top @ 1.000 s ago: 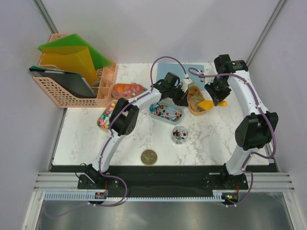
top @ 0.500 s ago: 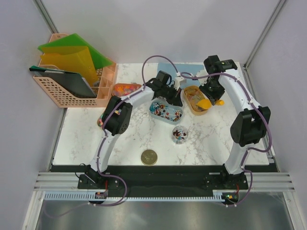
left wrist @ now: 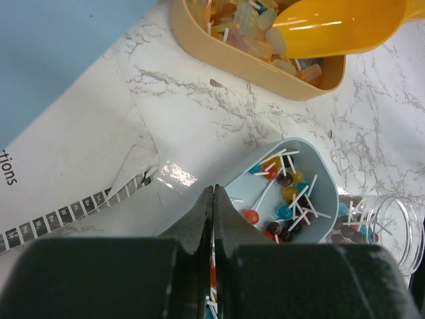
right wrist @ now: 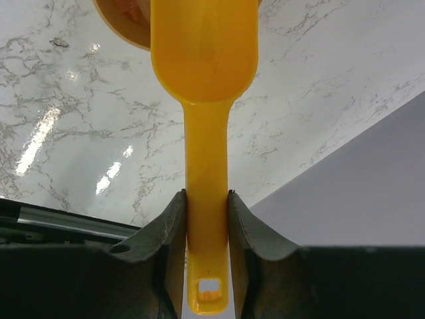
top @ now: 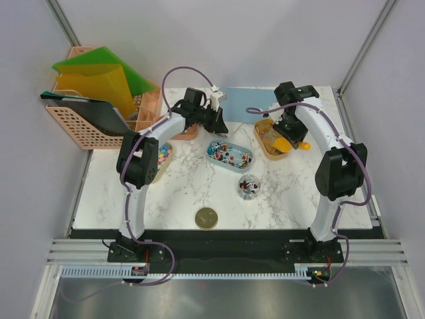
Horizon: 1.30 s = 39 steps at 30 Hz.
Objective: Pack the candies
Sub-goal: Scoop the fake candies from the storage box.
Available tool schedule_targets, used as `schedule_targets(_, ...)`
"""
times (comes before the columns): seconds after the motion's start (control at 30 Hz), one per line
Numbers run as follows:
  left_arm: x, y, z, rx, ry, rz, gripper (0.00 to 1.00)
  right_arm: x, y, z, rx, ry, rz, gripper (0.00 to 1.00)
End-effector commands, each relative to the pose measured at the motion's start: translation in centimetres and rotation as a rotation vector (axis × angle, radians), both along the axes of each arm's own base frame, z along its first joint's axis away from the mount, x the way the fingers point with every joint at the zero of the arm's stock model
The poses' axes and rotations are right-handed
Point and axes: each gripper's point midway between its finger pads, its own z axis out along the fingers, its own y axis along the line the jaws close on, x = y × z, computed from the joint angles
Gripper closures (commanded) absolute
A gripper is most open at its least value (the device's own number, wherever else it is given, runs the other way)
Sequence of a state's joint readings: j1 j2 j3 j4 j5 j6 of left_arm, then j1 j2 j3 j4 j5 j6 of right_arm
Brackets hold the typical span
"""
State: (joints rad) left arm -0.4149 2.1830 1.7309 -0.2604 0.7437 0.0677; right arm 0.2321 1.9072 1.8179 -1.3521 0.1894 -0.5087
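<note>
A pink basket (top: 86, 126) of green and yellow folders (top: 99, 76) stands at the far left. Just right of it, the left arm's elbow covers most of a tray (top: 164, 158) of pastel candies (top: 159, 150), and its forearm crosses a second tray (top: 189, 133) of orange-red candies (top: 179, 125).

The left gripper (left wrist: 214, 196) hangs over the marble table (top: 199, 186), its two fingers (left wrist: 199, 226) pressed flat together. Only the left wrist camera shows a white printed sheet (left wrist: 73, 179) under it, lying beside a blue sheet (top: 240, 98).

Near the middle lies a pale blue tray (top: 211, 149) full of lollipops (top: 229, 156) with white sticks. Towards the arm bases from it stands a small glass jar (top: 240, 189) with dark and red sweets (top: 250, 186) in it. Nearer the arm bases lies a round gold lid (top: 206, 217), well apart from the rest.

To the right is a tan tray (top: 265, 126) of pale wrapped candies (left wrist: 249, 30). An orange scoop (top: 287, 143) rests its bowl over the near end of this tray. From above, the right gripper (right wrist: 206, 199) hides its own fingers. The right wrist camera shows them clamped on the flat handle of the scoop, one finger (right wrist: 174, 226) on each side, near the handle's hole.
</note>
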Motion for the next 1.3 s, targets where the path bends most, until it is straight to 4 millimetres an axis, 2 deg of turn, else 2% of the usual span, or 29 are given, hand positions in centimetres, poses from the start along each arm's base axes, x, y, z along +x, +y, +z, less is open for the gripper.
schedule_targets(0.0,-0.6,-0.5,2.9,-0.046,-0.055,-0.028,0.96,-1.8,-1.0,-0.7,-0.086,0.118,-0.012,1.0)
schedule_targets(0.33,-1.6,0.6,2.4,-0.055,-0.043,-0.037,0.95,-0.1,0.0,-2.8,-0.159,0.153,0.022,1.0)
schedule_targets(0.5,-1.7,1.0,2.1,-0.06,-0.024,-0.033,0.95,1.8,0.3,-2.7,-0.175,0.113,0.013,1.0)
schedule_targets(0.77,-1.5,1.2,2.3,-0.068,-0.027,-0.033,0.95,4.0,1.1,-4.0,-0.183,0.093,0.019,1.0)
schedule_targets(0.8,-1.4,1.2,2.5,-0.069,-0.029,-0.029,0.95,4.2,1.1,-4.1,-0.187,0.093,0.019,1.0)
schedule_targets(0.97,-1.5,1.6,2.6,-0.063,-0.034,-0.019,0.95,4.4,-1.5,-4.2,-0.206,0.1,-0.035,1.0)
schedule_targets(1.03,-1.7,1.8,2.2,-0.057,-0.027,-0.017,0.95,4.3,-1.6,-4.2,-0.198,0.103,-0.04,1.0)
schedule_targets(1.13,-1.8,2.0,2.0,-0.052,-0.024,-0.01,0.95,5.0,-1.0,-4.7,-0.178,0.095,-0.035,1.0)
schedule_targets(1.27,-2.0,2.2,1.8,-0.044,-0.027,0.0,0.95,6.1,0.9,-5.3,-0.158,0.083,0.003,1.0)
